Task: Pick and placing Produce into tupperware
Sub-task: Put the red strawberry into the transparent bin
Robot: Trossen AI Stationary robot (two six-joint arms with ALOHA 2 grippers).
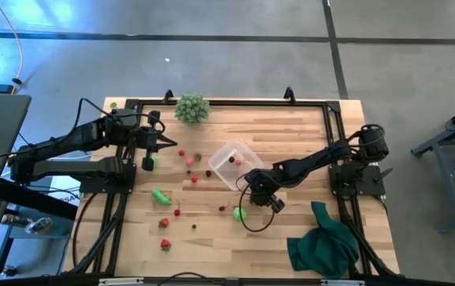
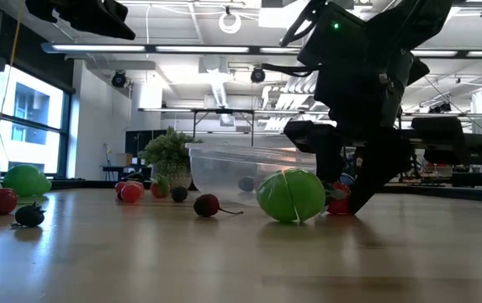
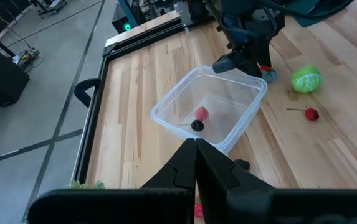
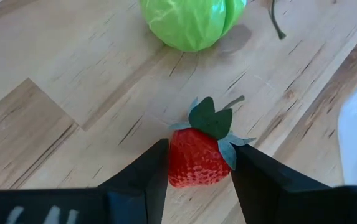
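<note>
The clear tupperware (image 1: 233,161) stands mid-table with a red piece (image 3: 201,113) and a dark piece (image 3: 197,125) inside. Just nearer than it, my right gripper (image 4: 197,158) is shut on a red strawberry (image 4: 194,155) that lies on the wood. A bright green round piece (image 4: 190,22) sits just left of the strawberry. More produce lies scattered to the left: a green oblong piece (image 1: 160,196) and red berries (image 1: 164,223). My left gripper (image 1: 167,143) hangs shut above the table's far left, touching nothing. My right gripper pinches the strawberry's two sides (image 4: 173,163) between its fingers (image 4: 150,171). The fingers slant down from the table's right side. The berry's green leaf cap (image 4: 210,118) points away from the wrist, and the berry rests on the table.
A pale green bushy clump (image 1: 192,108) stands at the far edge. A dark green cloth (image 1: 322,242) lies at the near right corner. A small red piece with a stem (image 2: 207,204) lies left of the green round piece. A black frame (image 1: 211,103) borders the table.
</note>
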